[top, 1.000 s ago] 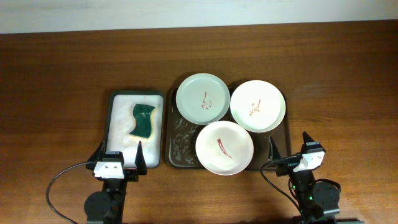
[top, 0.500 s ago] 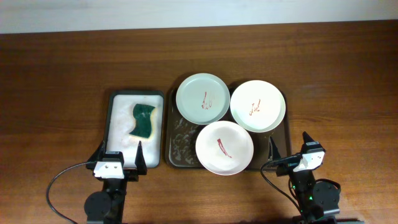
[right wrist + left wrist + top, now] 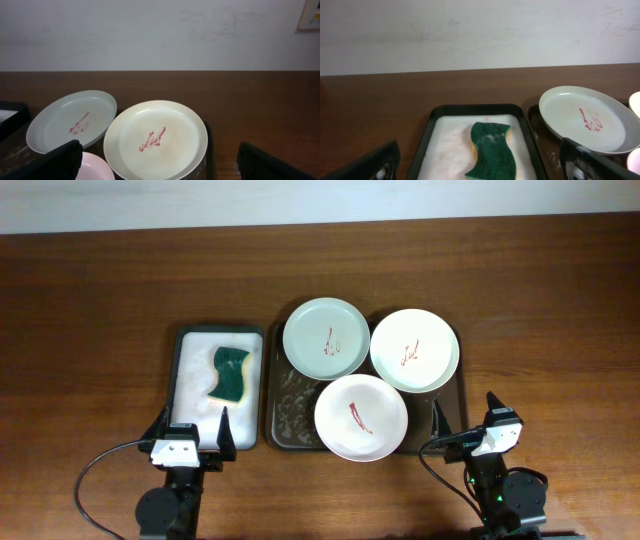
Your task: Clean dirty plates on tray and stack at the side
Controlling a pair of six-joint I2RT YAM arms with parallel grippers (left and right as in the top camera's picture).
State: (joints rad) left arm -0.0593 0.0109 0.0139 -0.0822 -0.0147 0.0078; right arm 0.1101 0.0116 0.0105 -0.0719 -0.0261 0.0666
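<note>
Nothing's moved in the last second tbh. Left tool (image 3: 193, 428) and right tool (image 3: 464, 420) both sit spread open and empty at the bottom of the frame. All three plates (image 3: 360, 417) are still stained on the tray (image 3: 285, 405) mid-frame, sponge (image 3: 231, 374) untouched, so cleaning hasn't started.

no legible text, labels or numbers, only unreadable red squiggles (image 3: 331, 340) on the plates (image 3: 304, 330)
</note>
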